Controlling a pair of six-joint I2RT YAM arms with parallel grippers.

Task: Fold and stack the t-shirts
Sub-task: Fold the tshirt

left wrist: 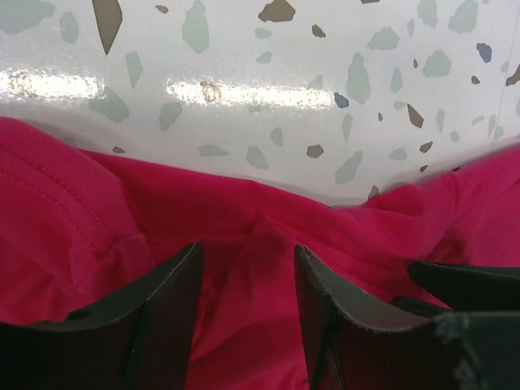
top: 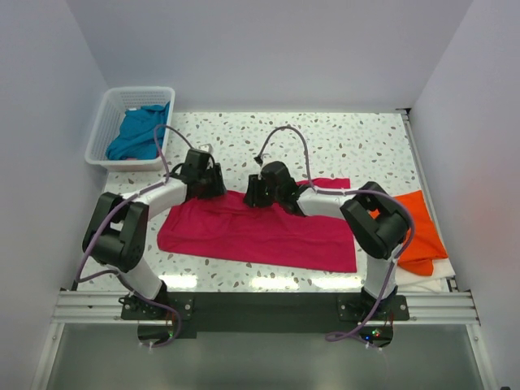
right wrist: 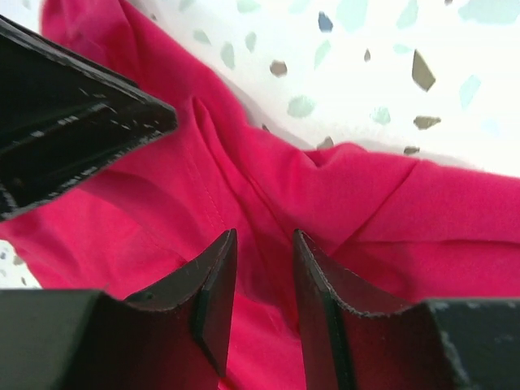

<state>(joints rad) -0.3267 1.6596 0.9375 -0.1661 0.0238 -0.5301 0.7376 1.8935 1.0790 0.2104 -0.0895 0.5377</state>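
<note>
A crimson-pink t-shirt [top: 260,231] lies spread across the middle of the table, its far edge rumpled. My left gripper [top: 215,187] sits low over that far edge, left of centre, and is open [left wrist: 248,256], with a loose ridge of pink cloth [left wrist: 244,325] between its fingers. My right gripper [top: 254,195] is just to its right, also open [right wrist: 264,240], astride a fold of the same shirt [right wrist: 268,187]. Both grippers are close together. An orange t-shirt [top: 418,227] lies folded at the right edge. A teal-blue t-shirt [top: 140,132] is bunched in the basket.
The white lattice basket [top: 106,122] stands at the far left corner. The speckled tabletop [top: 341,138] stretches behind the grippers. A white sheet [top: 435,276] shows under the orange shirt. White walls close in on three sides.
</note>
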